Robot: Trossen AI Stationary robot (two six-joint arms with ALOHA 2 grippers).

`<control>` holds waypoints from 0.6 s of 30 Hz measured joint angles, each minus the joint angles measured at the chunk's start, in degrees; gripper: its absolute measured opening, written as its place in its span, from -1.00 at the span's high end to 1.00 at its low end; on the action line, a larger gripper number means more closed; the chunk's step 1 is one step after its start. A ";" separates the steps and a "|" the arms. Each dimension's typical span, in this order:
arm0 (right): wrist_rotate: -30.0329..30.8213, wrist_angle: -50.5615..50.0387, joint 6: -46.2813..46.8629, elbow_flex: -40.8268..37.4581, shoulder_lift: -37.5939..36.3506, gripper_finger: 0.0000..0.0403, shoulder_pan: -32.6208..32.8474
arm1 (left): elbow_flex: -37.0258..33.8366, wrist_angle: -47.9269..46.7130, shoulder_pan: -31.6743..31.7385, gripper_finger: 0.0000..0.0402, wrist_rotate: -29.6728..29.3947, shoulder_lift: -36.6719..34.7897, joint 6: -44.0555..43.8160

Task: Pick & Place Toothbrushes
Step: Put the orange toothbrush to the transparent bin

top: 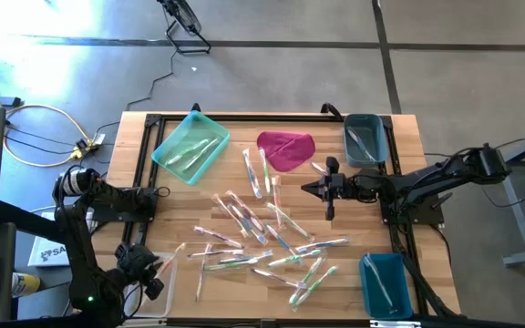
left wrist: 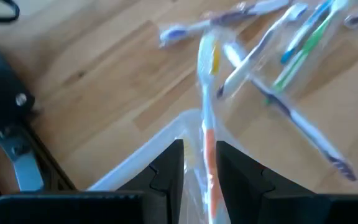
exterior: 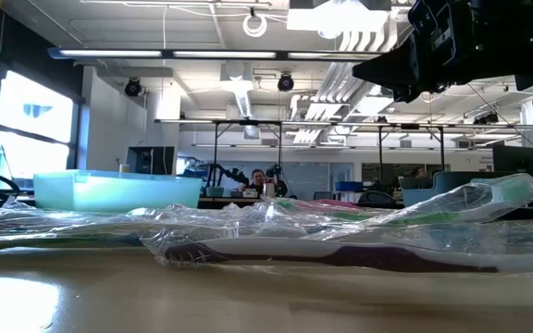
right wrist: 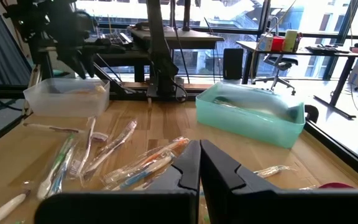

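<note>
The left gripper (left wrist: 199, 163) jaws are part open above an orange toothbrush (left wrist: 207, 99) in the clear bin (left wrist: 143, 158); right gripper (right wrist: 199, 163) jaws are clenched empty. Most toothbrushes (top: 267, 241) still lie on the counter (top: 144, 146).

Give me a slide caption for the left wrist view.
Left gripper open above an orange-handled wrapped toothbrush lying across a clear bin's rim.

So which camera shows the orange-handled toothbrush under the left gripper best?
The left wrist view: the wrapped orange-handled toothbrush runs between the left gripper fingers. The high view shows it tiny; the low and right wrist views don't show it clearly.
</note>
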 joint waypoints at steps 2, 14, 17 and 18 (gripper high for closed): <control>0.00 0.01 0.00 0.00 0.01 0.99 0.00 | 0.96 -1.84 0.00 0.56 -0.60 -0.04 0.03; 0.00 0.03 0.00 0.00 -0.01 0.99 0.00 | 1.83 -3.69 0.86 0.98 -5.25 -0.12 -0.51; -0.02 0.04 0.01 0.00 0.00 0.99 0.00 | 1.99 0.71 3.14 0.98 -5.23 -0.13 3.86; -0.01 0.05 0.02 0.00 0.01 0.99 -0.01 | 2.00 2.74 4.30 0.99 -5.23 0.01 6.35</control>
